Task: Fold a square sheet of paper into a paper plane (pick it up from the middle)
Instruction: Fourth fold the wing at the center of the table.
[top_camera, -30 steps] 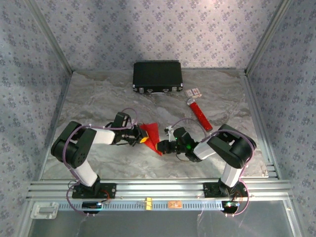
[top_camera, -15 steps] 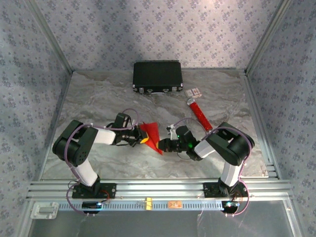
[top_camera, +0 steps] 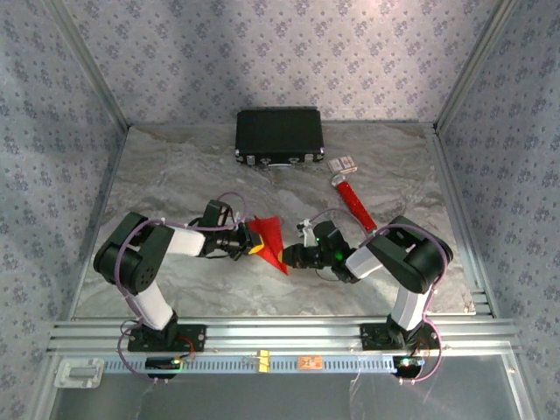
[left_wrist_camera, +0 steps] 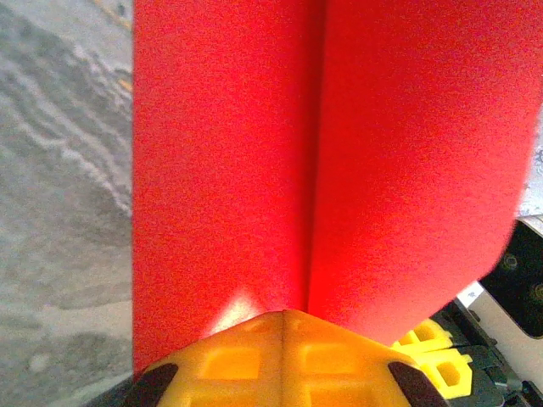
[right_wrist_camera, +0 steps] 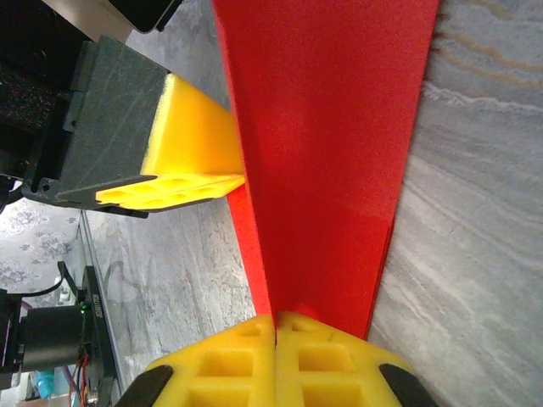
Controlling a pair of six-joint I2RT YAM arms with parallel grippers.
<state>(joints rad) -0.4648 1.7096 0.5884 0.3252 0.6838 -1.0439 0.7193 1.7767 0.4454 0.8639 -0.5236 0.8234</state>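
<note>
The square sheet of paper (top_camera: 269,236) is folded into a narrow, pointed, bright red shape with a centre crease, much like a paper plane. It is held just above the table between both arms. My left gripper (top_camera: 252,246) is shut on its left edge. In the left wrist view the yellow fingers (left_wrist_camera: 229,365) meet on the red paper (left_wrist_camera: 237,153) at the crease. My right gripper (top_camera: 289,258) is shut on the pointed near end. In the right wrist view its jaws (right_wrist_camera: 276,319) pinch the paper (right_wrist_camera: 331,144), with the left gripper's fingers (right_wrist_camera: 191,161) beside it.
A black case (top_camera: 279,136) lies at the back of the table. A red tube with a white end (top_camera: 353,203) and a small box (top_camera: 343,163) lie to the right of the paper. Metal rails (top_camera: 280,337) run along the near edge.
The left jaws have closed fully on the paper. The right gripper has shifted slightly right and away, and the paper looks about as wide from above as before.
</note>
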